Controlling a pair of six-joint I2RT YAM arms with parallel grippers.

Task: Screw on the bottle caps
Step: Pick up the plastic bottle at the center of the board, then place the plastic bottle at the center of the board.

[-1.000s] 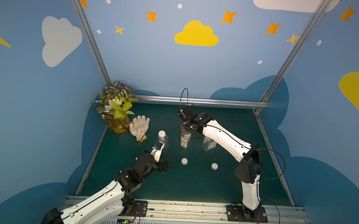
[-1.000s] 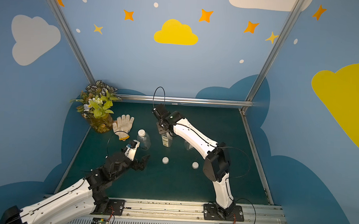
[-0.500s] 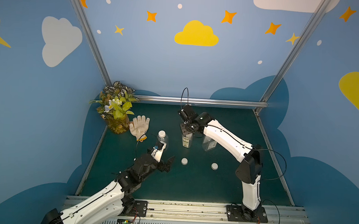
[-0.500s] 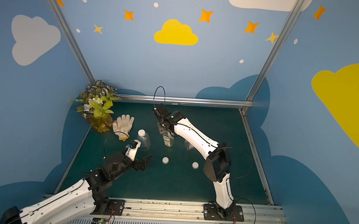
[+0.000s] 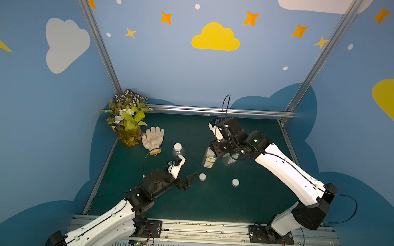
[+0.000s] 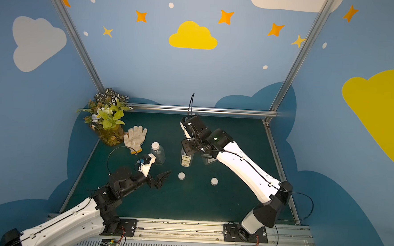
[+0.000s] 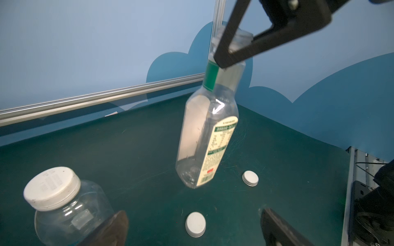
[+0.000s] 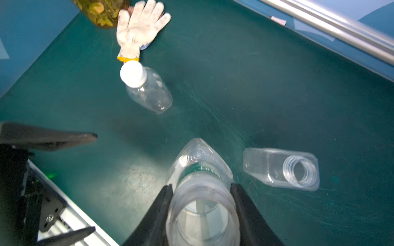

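Bottles: slim labelled bottle (image 5: 209,160) hangs tilted over mid-counter (image 5: 210,203), mouth open, neck clamped between the jaws of the right pincer (image 8: 201,187); cannot tell whether its base touches the surface. Flat-sided bottle (image 8: 281,168) stands upright just beside it, on the right-edge side, mouth open. Round bottle (image 5: 178,153) stands toward the left edge, with a white cap (image 5: 177,146) on its neck. Two caps lie flat nearer the front edge: left loose cap (image 5: 202,177) just in front of the slim bottle, right loose cap (image 5: 235,182) well apart from it, toward the right edge. Left pincer (image 8: 93,182) is spread wide and holds nothing, low between the round bottle and the left loose cap. Glove (image 5: 153,138) and potted plant (image 5: 127,122) occupy the back left corner.
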